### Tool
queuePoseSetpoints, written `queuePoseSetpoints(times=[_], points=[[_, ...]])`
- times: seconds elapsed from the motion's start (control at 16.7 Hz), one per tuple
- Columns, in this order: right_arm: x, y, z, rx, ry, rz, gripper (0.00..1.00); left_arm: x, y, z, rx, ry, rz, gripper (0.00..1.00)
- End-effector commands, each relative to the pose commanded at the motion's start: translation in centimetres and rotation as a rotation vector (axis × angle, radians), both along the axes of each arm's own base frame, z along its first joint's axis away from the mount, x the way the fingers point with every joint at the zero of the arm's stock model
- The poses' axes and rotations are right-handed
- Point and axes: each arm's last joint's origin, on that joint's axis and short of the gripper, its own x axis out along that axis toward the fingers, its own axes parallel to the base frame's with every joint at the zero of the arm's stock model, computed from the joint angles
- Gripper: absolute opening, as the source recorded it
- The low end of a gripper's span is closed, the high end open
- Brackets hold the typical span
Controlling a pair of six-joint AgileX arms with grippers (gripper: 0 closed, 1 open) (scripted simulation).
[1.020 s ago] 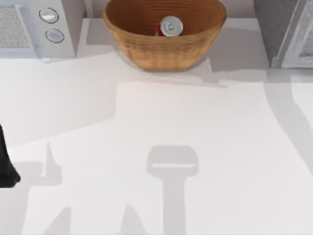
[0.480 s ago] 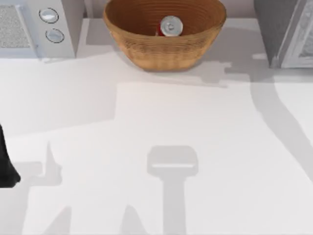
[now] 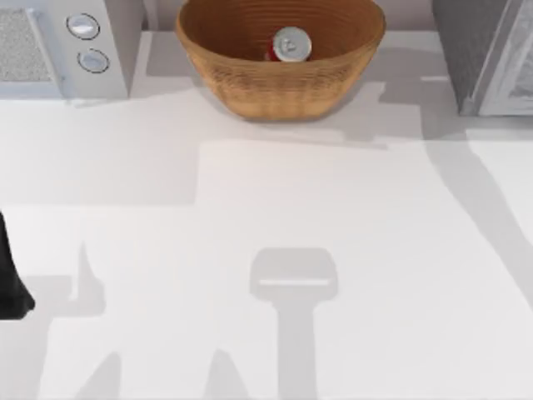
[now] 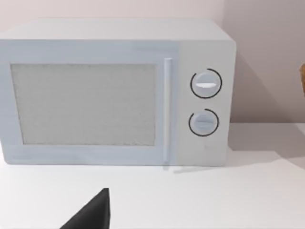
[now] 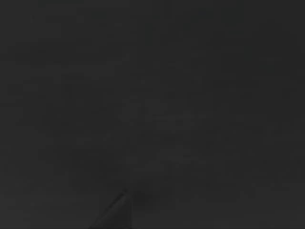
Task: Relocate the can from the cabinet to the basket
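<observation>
- Fingers of both grippers are too hidden to judge; whether either pair is parted or closed cannot be told.
- From the left arm, a dark bulk shows at the left edge of the top view, cut off by the frame, held up above the table.
- One black wedge, part of the left gripper, pokes into the left wrist view, its base cut off by the frame.
- Right wrist view is dark.
- From above, the can stands upright inside the basket, silver top up, a sliver of red side visible; the near rim hides its base.
- At the far middle of the table, the basket has its far rim cut off by the frame.
- On the far right, the cabinet is cropped, with part of its pale door showing.
- Cut off at the far left in the top view, the white microwave appears whole in the left wrist view, door shut, two knobs stacked beside it.
- Between basket and near edge, the tabletop carries shadows alone.
</observation>
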Motion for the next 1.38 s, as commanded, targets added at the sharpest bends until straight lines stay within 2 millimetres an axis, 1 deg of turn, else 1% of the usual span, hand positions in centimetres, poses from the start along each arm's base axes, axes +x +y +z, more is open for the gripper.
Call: queuePoseSetpoints(times=[0.12, 0.18, 0.3, 0.48, 0.6, 0.72, 0.84, 0.96, 1.2, 1.38], points=[[0.0, 0.0, 0.0, 0.0, 0.0, 0.0, 1.0, 0.0, 0.0, 0.0, 0.0, 0.0, 0.0, 1.0], [-0.8, 0.0, 0.3, 0.002, -0.01, 0.005, 1.0, 0.0, 0.0, 0.0, 0.0, 0.0, 0.0, 1.0], [-1.0, -0.2, 0.3, 0.004, -0.015, 0.003, 1.0, 0.0, 0.0, 0.0, 0.0, 0.0, 0.0, 1.0], [-2.8, -1.4, -0.1, 0.014, -0.044, -0.004, 1.0, 0.0, 0.0, 0.0, 0.0, 0.0, 0.0, 1.0], [-4.7, -2.6, -1.1, 0.018, -0.057, -0.005, 1.0, 0.0, 0.0, 0.0, 0.0, 0.0, 0.0, 1.0], [-6.7, -3.7, -3.1, 0.016, -0.058, -0.002, 1.0, 0.0, 0.0, 0.0, 0.0, 0.0, 0.0, 1.0], [-8.7, -4.9, -6.1, 0.011, -0.044, 0.004, 1.0, 0.0, 0.0, 0.0, 0.0, 0.0, 0.0, 1.0], [-10.5, -5.9, -10.0, 0.004, -0.017, 0.011, 1.0, 0.0, 0.0, 0.0, 0.0, 0.0, 0.0, 1.0], [-13.8, -7.4, -19.1, -0.004, 0.036, 0.028, 1.0, 0.0, 0.0, 0.0, 0.0, 0.0, 0.0, 1.0], [-15.4, -8.1, -25.9, -0.003, 0.054, 0.039, 1.0, 0.0, 0.0, 0.0, 0.0, 0.0, 0.0, 1.0]])
